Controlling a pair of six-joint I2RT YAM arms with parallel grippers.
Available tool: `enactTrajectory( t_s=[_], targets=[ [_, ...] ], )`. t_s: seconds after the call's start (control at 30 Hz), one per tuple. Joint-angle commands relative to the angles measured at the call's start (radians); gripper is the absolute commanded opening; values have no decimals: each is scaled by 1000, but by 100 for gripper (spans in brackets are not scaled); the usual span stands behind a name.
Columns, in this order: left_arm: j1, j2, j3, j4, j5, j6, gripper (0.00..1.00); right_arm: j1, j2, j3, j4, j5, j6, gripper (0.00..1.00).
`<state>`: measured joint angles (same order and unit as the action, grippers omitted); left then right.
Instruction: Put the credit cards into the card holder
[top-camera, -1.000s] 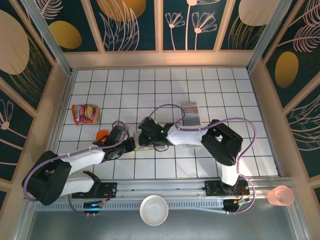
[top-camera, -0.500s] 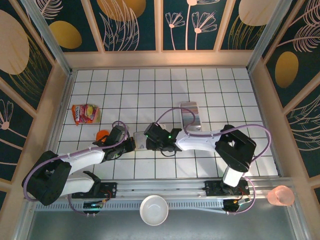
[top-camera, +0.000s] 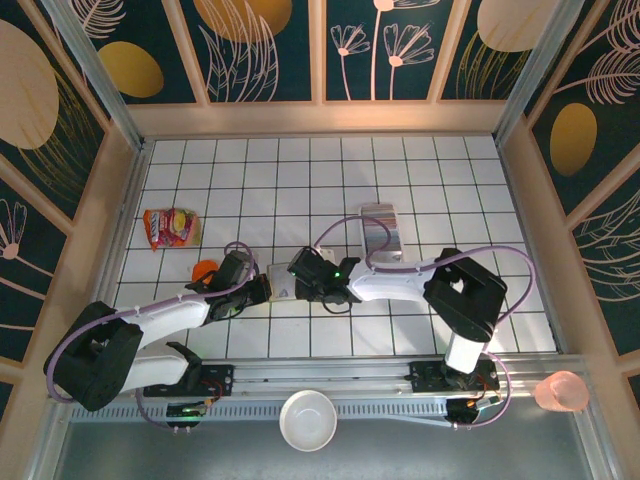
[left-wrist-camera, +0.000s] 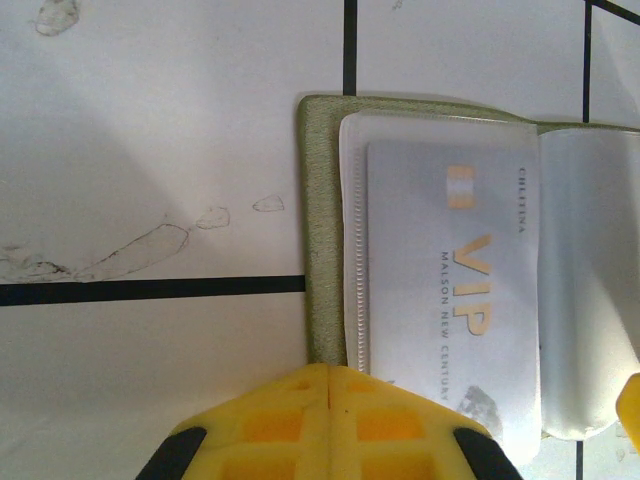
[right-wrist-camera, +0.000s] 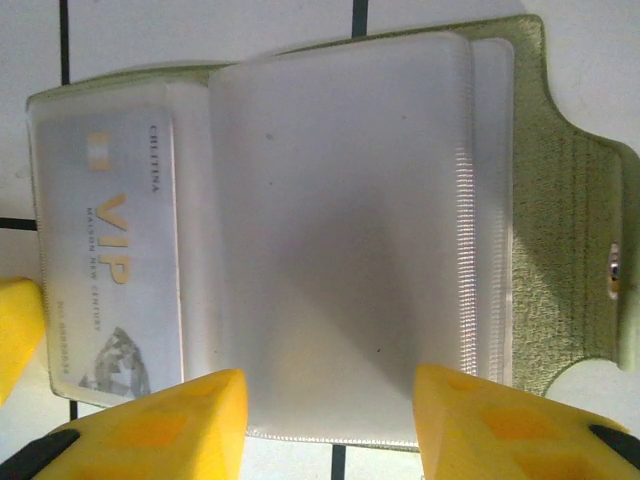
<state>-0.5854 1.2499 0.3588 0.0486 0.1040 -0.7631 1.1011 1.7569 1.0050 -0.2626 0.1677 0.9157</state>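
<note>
Overhead, we are seeing the card holder (top-camera: 280, 281) lying open, the left gripper (top-camera: 262, 288) at its nine o'clock and the right gripper (top-camera: 303, 274) at its three. More credit cards (top-camera: 379, 228) are waiting at its one o'clock, so we are judging the job partly done.

Through the left wrist, the left gripper (left-wrist-camera: 328, 385), fingers together, is touching the card holder's (left-wrist-camera: 320, 250) grainy olive rim at six o'clock. A glossy grey VIP card (left-wrist-camera: 450, 290) is sitting inside a frosted sleeve (left-wrist-camera: 352, 300).

Through the right wrist, the right gripper (right-wrist-camera: 328, 385), fingers apart, is straddling a second sleeve (right-wrist-camera: 340, 230), seemingly empty, its edge ribbed.
</note>
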Motion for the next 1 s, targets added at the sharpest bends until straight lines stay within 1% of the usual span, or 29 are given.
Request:
enactTrajectory(
  t_s=[0.0,0.4,0.67,0.97],
  targets=[
    [-3,4,-6,-3,12,-2,0,-3,32,10,-6,18,4,48],
    [-3,2,-12,-4,9,-6,0,-7,70,28,138,-64,3,49],
    [-4,-14,-17,-10,1,-7,0,-9,66,28,218,-83,15,49],
    [-4,-61,-55,27,-5,-50,0,-11,73,7,333,-146,37,48]
  ],
)
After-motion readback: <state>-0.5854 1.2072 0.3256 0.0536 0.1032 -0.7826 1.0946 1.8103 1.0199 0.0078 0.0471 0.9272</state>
